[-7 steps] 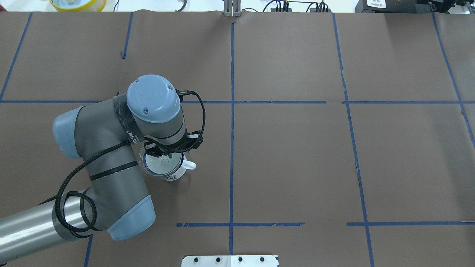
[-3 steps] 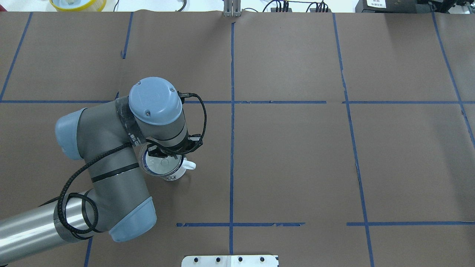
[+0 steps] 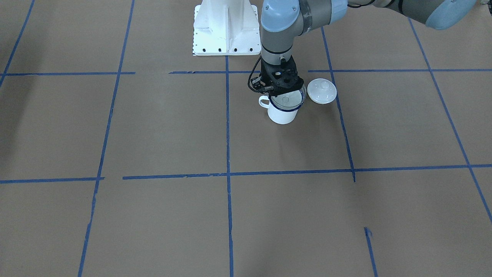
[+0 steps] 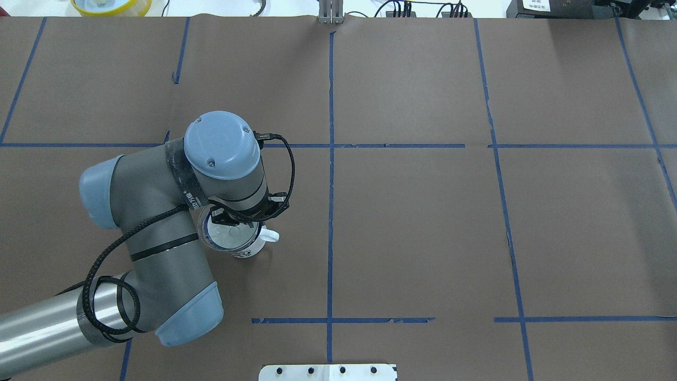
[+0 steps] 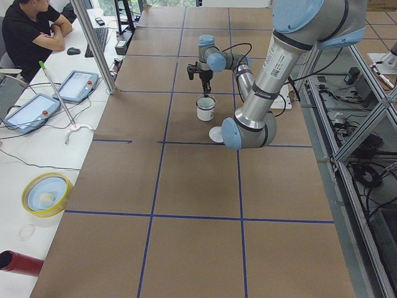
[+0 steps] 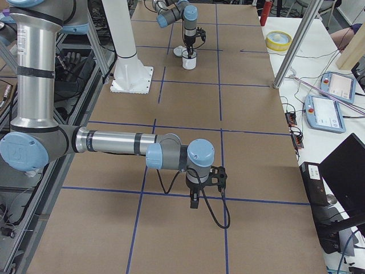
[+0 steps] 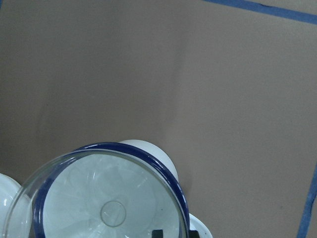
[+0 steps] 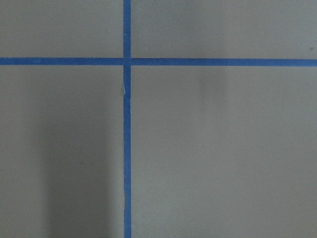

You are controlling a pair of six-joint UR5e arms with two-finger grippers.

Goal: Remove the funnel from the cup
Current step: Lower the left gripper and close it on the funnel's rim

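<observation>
The white cup (image 3: 282,114) with a dark blue rim stands on the brown table, its handle towards the view's left. The clear funnel (image 3: 291,100) sits in its mouth; both also show in the overhead view, cup (image 4: 247,250) and funnel (image 4: 225,236). In the left wrist view the funnel (image 7: 106,198) fills the cup's blue rim (image 7: 171,171). My left gripper (image 3: 282,89) points down at the funnel's edge on the robot's side. One dark fingertip (image 7: 157,233) shows inside the funnel. I cannot tell whether its jaws have closed. My right gripper (image 6: 195,200) hangs low over bare table far from the cup; its state I cannot tell.
A white domed lid (image 3: 322,91) with a knob lies right beside the cup. The white robot base (image 3: 225,29) stands behind. A yellow bowl (image 4: 111,5) sits off the table's far left corner. Blue tape lines cross the brown table (image 4: 423,222).
My left arm shifted slightly right and down onto the cup between the earliest frame and 0.4 s ago. Since then it has hardly moved. The cup and funnel stayed in place.
</observation>
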